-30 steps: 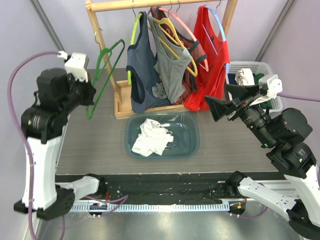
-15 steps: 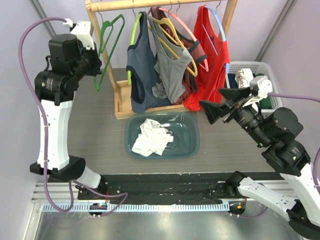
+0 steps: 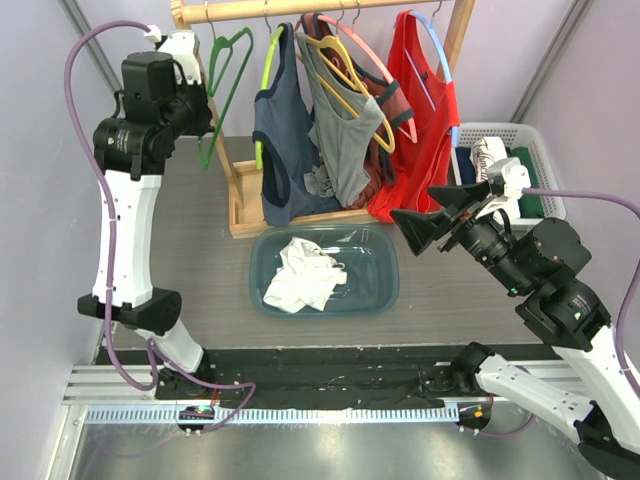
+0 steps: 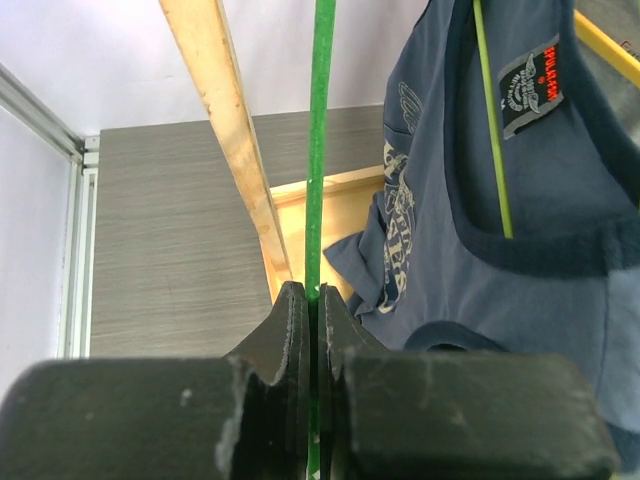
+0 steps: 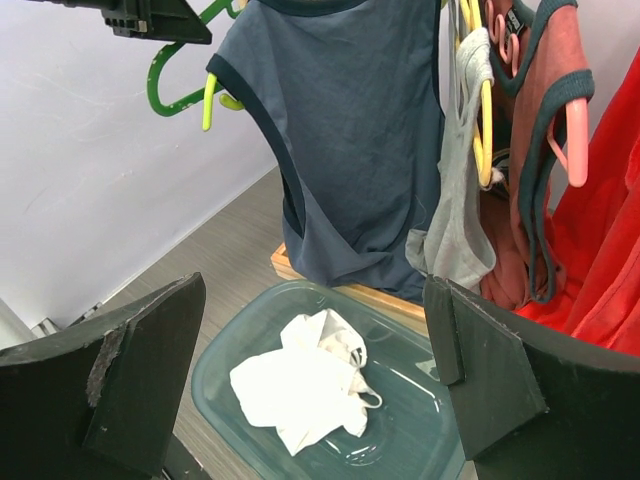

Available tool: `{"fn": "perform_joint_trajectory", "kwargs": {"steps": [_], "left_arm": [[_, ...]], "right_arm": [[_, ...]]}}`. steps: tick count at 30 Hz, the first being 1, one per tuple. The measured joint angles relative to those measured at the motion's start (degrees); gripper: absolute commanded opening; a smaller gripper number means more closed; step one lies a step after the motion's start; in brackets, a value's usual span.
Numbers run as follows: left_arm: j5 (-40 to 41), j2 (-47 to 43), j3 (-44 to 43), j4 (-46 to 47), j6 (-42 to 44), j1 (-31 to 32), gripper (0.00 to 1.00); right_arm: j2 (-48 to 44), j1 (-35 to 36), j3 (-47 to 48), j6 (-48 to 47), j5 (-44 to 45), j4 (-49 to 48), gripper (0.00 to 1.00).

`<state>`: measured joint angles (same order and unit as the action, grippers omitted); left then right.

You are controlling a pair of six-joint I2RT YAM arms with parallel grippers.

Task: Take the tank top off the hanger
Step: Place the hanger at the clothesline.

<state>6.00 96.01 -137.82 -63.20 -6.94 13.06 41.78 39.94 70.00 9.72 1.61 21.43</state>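
Note:
A white tank top [image 3: 303, 275] lies crumpled in a teal bin [image 3: 385, 290], off any hanger; it also shows in the right wrist view [image 5: 305, 385]. My left gripper [image 3: 200, 112] is shut on a bare green hanger [image 3: 222, 95] and holds it high beside the wooden rack's left post. In the left wrist view the jaws [image 4: 312, 295] pinch the hanger's thin green bar [image 4: 318, 150]. My right gripper [image 3: 420, 225] is open and empty, hovering above the bin's right side, with the bin [image 5: 215, 355] framed between its fingers [image 5: 313, 285].
The wooden rack [image 3: 320, 10] holds a navy tank top [image 3: 285, 150] on a lime hanger, a grey one [image 3: 345, 130] on a yellow hanger, a rust one behind and a red one [image 3: 420, 130]. A white basket [image 3: 500, 150] of clothes stands at the right.
My left arm has risen and carried the green hanger up and right toward the rack's rail. My right gripper has drifted a little left, still open.

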Motion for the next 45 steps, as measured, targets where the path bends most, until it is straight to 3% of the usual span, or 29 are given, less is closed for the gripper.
{"fn": "perform_joint_trajectory", "kwargs": {"steps": [16, 17, 19, 20, 24, 25, 26, 37, 45], "left_arm": [[-1.95, 1.68, 2.05, 1.42, -0.39, -1.62, 0.01], [-2.21, 1.33, 2.84, 1.90, -0.46, -1.62, 0.15], [-2.84, 0.44, 4.37, 2.82, -0.63, -1.66, 0.32], [-3.13, 0.11, 4.76, 3.04, -0.61, -1.73, 0.47], [-5.29, -2.73, 7.13, 4.48, -1.38, -1.99, 0.69], [-5.92, -3.96, 7.93, 4.85, -1.66, -2.01, 0.82], [-6.25, -4.83, 8.31, 5.01, -1.40, -2.05, 0.87], [-7.43, -16.02, 12.74, 8.50, -0.11, -2.08, 0.98], [-7.63, -20.39, 17.38, 9.81, 0.15, -2.12, 1.00]], "right_arm": [[0.35, 0.00, -1.14, 1.22, 0.20, -1.25, 1.00], [1.62, 0.00, -0.70, 1.22, 0.39, -1.22, 0.99], [6.05, 0.00, 1.77, 1.11, 1.18, -1.29, 1.00], [8.22, 0.00, 2.89, 1.03, 1.53, -1.53, 1.00], [19.23, 0.02, 10.01, 0.61, 4.28, -2.51, 1.00], [23.76, 0.17, 13.09, 0.28, 6.03, -2.99, 1.00], [25.57, 0.26, 14.21, 0.11, 6.78, -3.32, 1.00], [57.22, 9.99, 50.90, -6.71, 27.65, -1.29, 1.00], [70.23, 12.59, 67.47, -9.51, 38.34, -2.47, 1.00]]}}
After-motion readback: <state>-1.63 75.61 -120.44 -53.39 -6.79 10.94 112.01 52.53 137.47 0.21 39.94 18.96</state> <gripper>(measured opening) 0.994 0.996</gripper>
